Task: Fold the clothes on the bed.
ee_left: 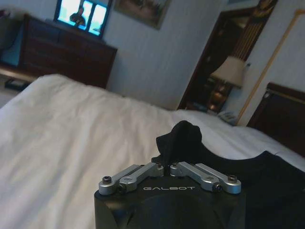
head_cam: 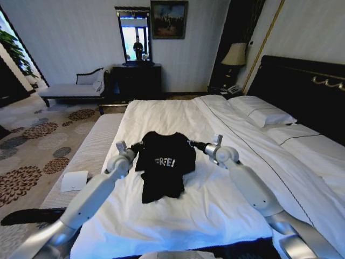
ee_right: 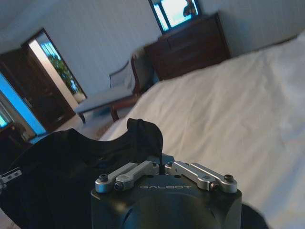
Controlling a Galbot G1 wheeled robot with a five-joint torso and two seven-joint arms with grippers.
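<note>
White bed (head_cam: 178,210) spreads broad and bare around the black T-shirt (head_cam: 164,164) at frame centre; left gripper (head_cam: 138,146) and right gripper (head_cam: 192,143) each pinch a shoulder edge, lifting it.

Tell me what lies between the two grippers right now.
In the head view, the black T-shirt spans the gap between the left gripper and right gripper, each shut on a shoulder, above the bed.

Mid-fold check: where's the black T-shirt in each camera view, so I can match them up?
Head view: black T-shirt mid-frame on the bed, held up between left gripper and right gripper.
Left wrist view: pinched above the left gripper, trailing right.
Right wrist view: pinched by the right gripper, spreading left.
Shared landmark: dark dresser.
</note>
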